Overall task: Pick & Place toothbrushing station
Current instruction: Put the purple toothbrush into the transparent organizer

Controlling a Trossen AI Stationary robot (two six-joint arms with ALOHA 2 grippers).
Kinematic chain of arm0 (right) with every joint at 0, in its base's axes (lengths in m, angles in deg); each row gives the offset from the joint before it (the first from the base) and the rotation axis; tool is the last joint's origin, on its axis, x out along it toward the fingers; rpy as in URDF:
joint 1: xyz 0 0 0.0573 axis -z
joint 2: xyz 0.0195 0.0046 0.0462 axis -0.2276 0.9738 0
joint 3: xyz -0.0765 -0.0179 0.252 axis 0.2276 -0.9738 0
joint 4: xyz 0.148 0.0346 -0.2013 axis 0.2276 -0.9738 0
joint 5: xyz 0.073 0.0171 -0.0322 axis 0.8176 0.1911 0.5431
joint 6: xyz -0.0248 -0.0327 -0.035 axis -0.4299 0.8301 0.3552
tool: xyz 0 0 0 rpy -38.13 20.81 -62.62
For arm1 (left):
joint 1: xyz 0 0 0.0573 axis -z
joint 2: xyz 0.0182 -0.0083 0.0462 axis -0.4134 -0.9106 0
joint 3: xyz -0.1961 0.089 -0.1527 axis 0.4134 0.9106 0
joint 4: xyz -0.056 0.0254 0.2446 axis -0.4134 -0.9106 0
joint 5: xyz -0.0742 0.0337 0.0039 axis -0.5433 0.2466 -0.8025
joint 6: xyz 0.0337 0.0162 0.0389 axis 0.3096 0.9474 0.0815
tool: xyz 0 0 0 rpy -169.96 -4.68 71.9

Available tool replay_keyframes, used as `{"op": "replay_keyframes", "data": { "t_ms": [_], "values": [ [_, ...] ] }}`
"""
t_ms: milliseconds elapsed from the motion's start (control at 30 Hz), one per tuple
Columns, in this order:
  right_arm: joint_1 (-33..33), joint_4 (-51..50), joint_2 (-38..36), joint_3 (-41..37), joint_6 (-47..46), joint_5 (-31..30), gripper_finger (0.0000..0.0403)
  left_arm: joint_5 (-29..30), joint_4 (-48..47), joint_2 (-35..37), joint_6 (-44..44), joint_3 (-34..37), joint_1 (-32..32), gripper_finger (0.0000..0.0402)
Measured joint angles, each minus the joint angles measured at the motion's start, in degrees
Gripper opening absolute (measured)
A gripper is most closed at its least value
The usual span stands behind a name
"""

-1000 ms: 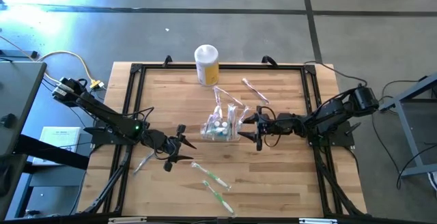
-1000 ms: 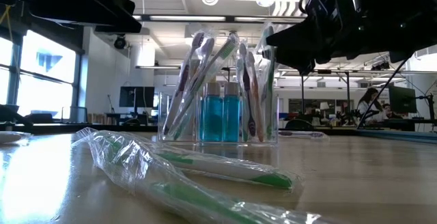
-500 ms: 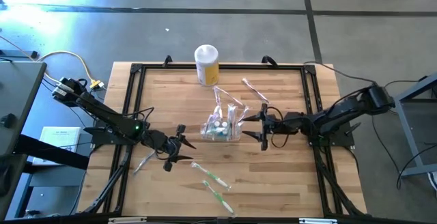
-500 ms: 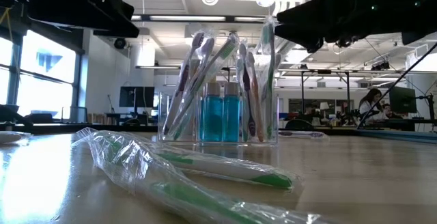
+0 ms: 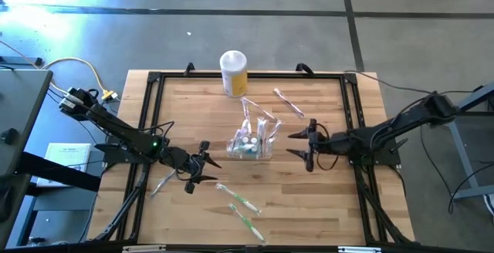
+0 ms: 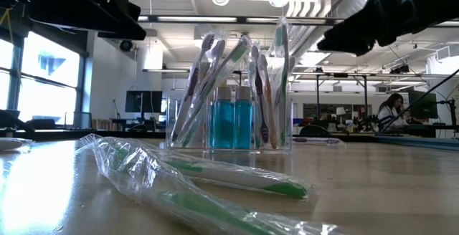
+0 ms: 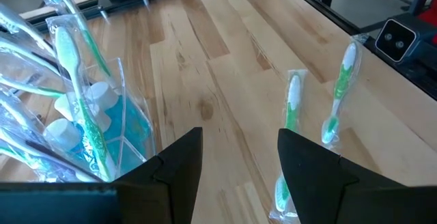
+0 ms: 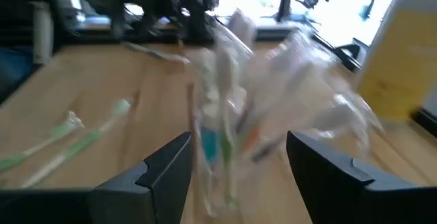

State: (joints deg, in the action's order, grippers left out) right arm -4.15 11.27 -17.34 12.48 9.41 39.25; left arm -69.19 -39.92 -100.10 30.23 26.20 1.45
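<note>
Centrally, the toothbrushing station (image 5: 251, 146) stands upright on the wooden table (image 5: 316, 207), a little toward the right arm's side of the middle, touched by neither gripper — set down, by the look of it, where either arm can reach it. It is a clear plastic holder with low compartments; in the low view two small bottles of blue liquid (image 6: 233, 124) sit side by side in its middle section, and wrapped toothbrushes (image 6: 204, 84) lean out of the compartments on both sides, heads up, their film sleeves rising well above the rim. The load makes it top-heavy, so I judge that a grip low on the walls would suit it better than one on the crinkly wrappers.

The right gripper (image 5: 307, 146) hangs just beside the station on its right, fingers apart and holding nothing; its wrist view looks straight at the holder between the two open fingers. The left gripper (image 5: 202, 166) waits near the station's other side, lower on the table, its fingers likewise apart and empty.

Farther out, two wrapped green toothbrushes (image 5: 239, 207) lie loose toward the front edge, another wrapped brush (image 5: 288, 102) lies behind the station, and a further wrapped brush (image 5: 164, 182) rests by the left arm. A yellow canister with a white lid (image 5: 233, 72) stands at the back edge, well apart.
</note>
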Motion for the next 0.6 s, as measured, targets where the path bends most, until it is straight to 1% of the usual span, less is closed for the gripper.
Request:
{"op": "replay_keyframes", "data": {
  "t_ms": [133,200,300,433,600],
  "values": [
    [-0.5,-6.6,-3.1,0.0,-6.2,-6.7,0.0226,0.0,0.1,0.0,0.0,0.0,0.0,0.0184],
    [0.1,-8.6,-4.3,0.0,-6.9,-8.7,0.0226,0.0,0.3,0.0,0.0,0.0,0.0,0.0184],
    [2.2,-10.9,-6.3,0.0,-6.8,-8.9,0.0226,0.0,0.4,0.0,0.1,0.0,0.0,0.0184],
    [7.1,-14.4,-9.0,0.0,-8.1,-8.5,0.0226,0.1,0.4,0.0,0.2,0.0,0.0,0.0184],
    [16.0,-27.0,-10.9,3.7,-11.6,-6.4,0.0226,0.3,0.4,0.0,0.7,0.0,0.0,0.0184]
  ]
}}
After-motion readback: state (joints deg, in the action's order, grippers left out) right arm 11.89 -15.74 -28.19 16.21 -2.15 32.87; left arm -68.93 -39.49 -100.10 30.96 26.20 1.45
